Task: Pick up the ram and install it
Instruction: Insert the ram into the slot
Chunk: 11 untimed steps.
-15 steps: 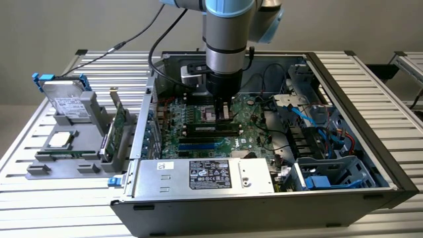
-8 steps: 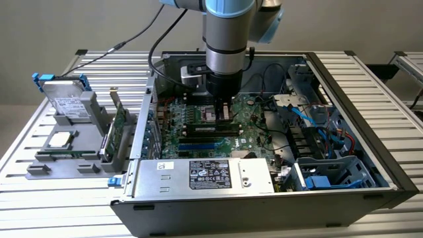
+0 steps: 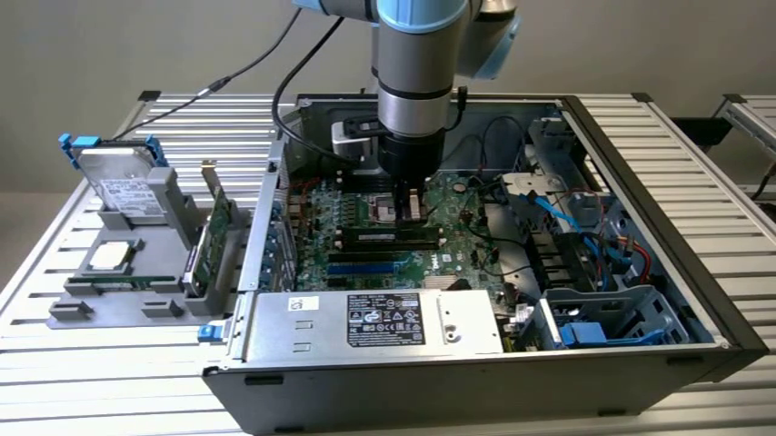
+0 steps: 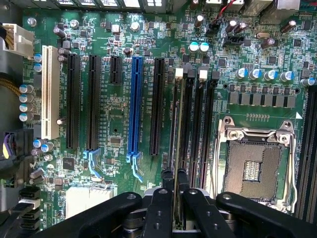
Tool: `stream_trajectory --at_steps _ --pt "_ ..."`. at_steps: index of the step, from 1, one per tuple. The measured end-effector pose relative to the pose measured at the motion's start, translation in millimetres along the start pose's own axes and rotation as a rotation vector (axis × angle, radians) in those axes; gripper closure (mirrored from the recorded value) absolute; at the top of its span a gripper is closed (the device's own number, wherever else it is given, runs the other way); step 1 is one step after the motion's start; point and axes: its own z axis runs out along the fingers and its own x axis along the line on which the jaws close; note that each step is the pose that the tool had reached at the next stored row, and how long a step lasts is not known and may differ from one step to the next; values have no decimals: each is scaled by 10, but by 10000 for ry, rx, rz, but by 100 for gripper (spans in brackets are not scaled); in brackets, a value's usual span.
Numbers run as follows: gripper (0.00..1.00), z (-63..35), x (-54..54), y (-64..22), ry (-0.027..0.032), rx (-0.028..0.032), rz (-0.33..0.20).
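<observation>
Ram stick (image 4: 177, 124), thin green circuit board edge-on, long axis parallel to long black slots (image 4: 208, 129); black gripper (image 4: 176, 179) clamped on it.

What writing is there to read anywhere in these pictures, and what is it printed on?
Only "DELL" can be read for certain.
On the power supply label: print too small.
On the hard drive label: blurred.
On the motherboard: "DELL" in white letters; other markings too small.
On the ram: label in view, print too small.
</observation>
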Motion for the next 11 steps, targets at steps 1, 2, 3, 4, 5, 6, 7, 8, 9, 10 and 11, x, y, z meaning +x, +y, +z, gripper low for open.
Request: stream_trajectory --at_steps 1,2,3,4,5,6,7,8,9,10,11 --pt "87 0 0 0 0 0 0" --pt "87 1 1 0 1 -1 -1" --pt "87 4 1 0 0 0 0" --pt "87 8 0 0 -2 1 -1" --pt "87 9 0 0 1 0 0" --pt "87 9 0 0 1 -1 -1" --pt "87 9 0 0 2 -1 -1" --pt "87 10 0 0 1 -1 -1" --pt "87 11 0 0 1 0 0" --pt "87 13 0 0 -1 0 0" --pt "87 15 -1 0 -2 1 2"
